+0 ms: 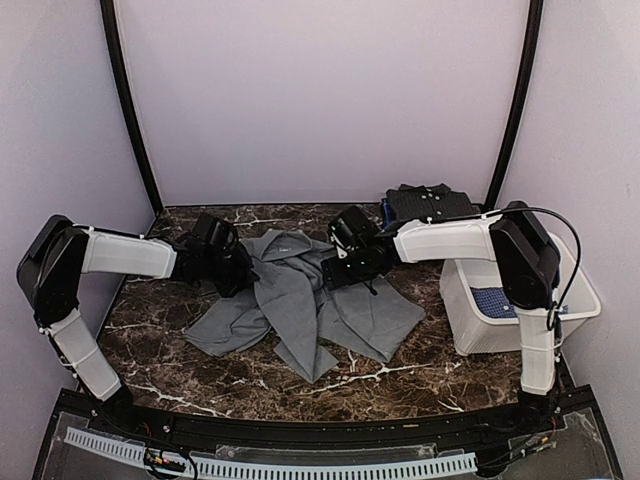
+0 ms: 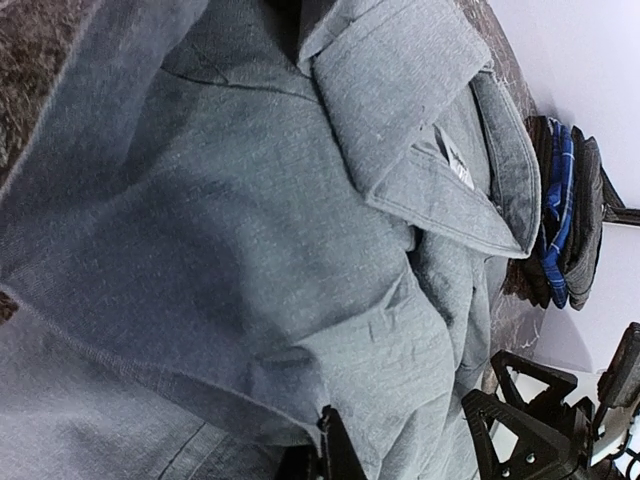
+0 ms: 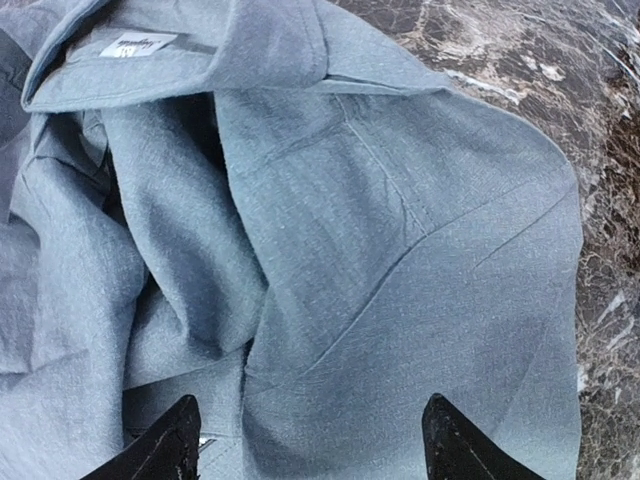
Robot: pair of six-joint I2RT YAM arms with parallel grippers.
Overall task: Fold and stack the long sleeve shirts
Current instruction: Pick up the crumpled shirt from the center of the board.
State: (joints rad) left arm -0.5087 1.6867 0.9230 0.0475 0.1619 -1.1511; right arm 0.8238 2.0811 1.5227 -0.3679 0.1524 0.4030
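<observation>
Cloth fills most of what we see: the grey shirt (image 1: 300, 300) lies unfolded and rumpled on the middle of the marble table (image 1: 200, 370). Its collar points toward the back wall and its loose panels and sleeves fan out toward the near edge. In the wrist views we can make out the turned-down collar with a small white label (image 3: 135, 42) sewn inside it, and deep creases run through the body of the shirt.

At the shirt's left upper edge we find the left gripper (image 1: 238, 278). Its fingers are pressed together, pinching a raised fold of the grey fabric. At the right upper edge, just beside the collar, the right gripper (image 1: 347, 275) hangs over the cloth with its two fingers (image 3: 160, 450) spread wide. We see grey fabric below and between them, but nothing is caught in them.

Further out, a blue shirt (image 1: 497, 300) with fine white dots lies inside the white tub (image 1: 470, 325), which stands at the right side of the table next to the right arm. Behind the right gripper, near the back wall, a folded pile of dark garments (image 1: 430, 205) sits on the table. The left wrist view shows a blue checked layer within it.
</observation>
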